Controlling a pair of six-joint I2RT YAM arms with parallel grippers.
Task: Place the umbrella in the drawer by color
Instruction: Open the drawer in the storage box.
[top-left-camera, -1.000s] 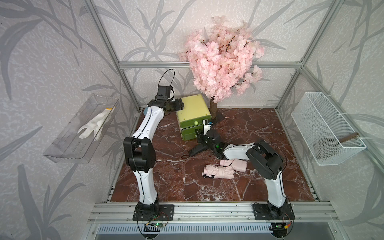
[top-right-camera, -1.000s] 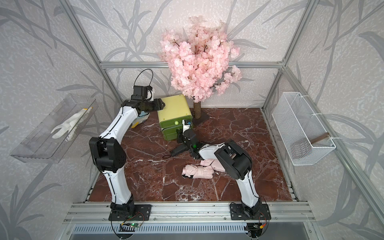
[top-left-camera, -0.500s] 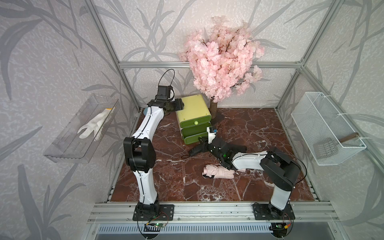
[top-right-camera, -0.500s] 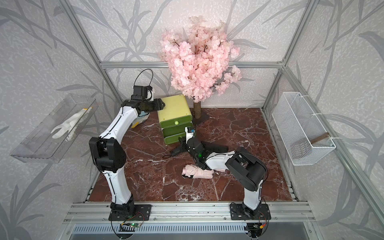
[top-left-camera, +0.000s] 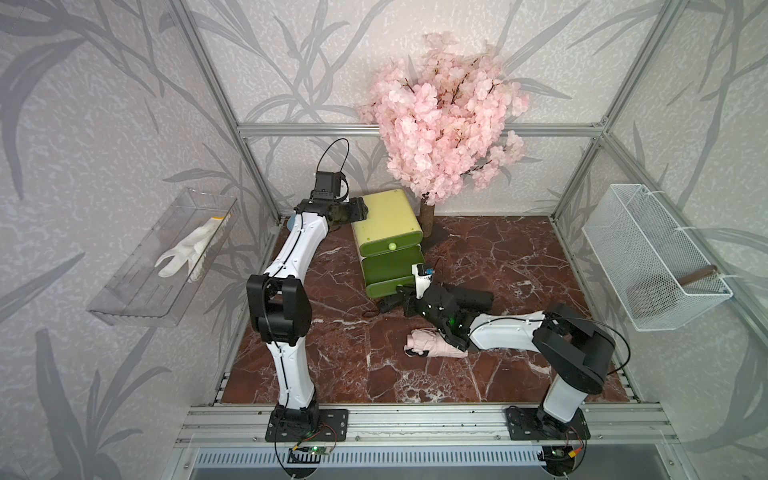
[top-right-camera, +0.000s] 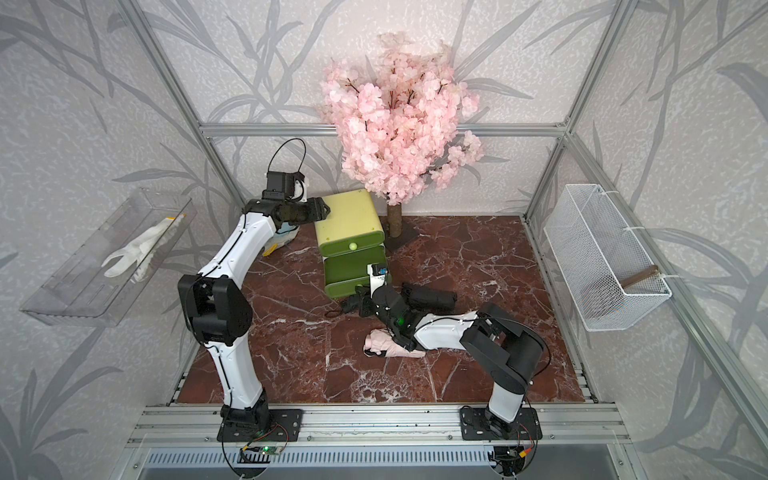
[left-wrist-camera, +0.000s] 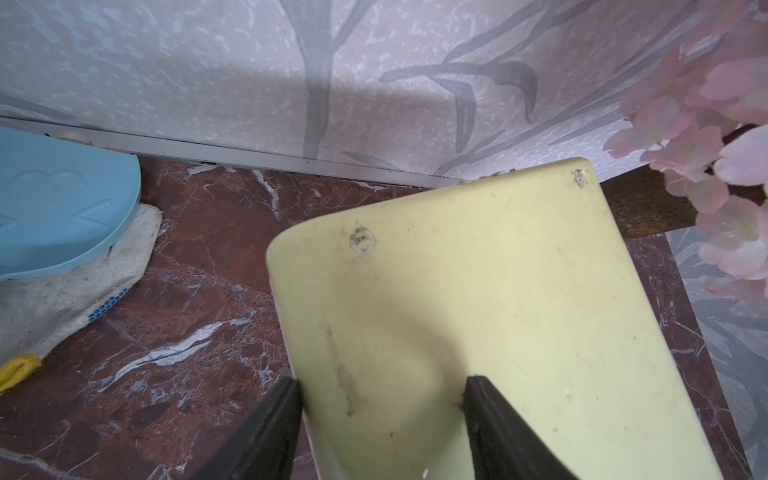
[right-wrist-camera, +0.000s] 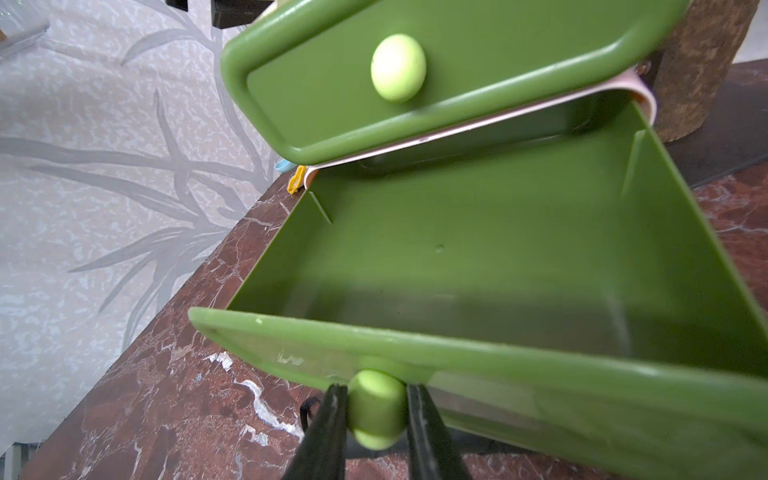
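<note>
Pink umbrella lies folded on the table before the cabinet. The right gripper pinches the knob of the open drawer; the left gripper, spread wide, straddles the cabinet top.

- Both top views looked steeply down from high at the front toward the back wall, sharing nearly the whole tabletop and cabinet.
- The left wrist camera hung close over the cabinet's top, facing that wall.
- The right wrist camera peered from just behind the knob into the open drawer.
</note>
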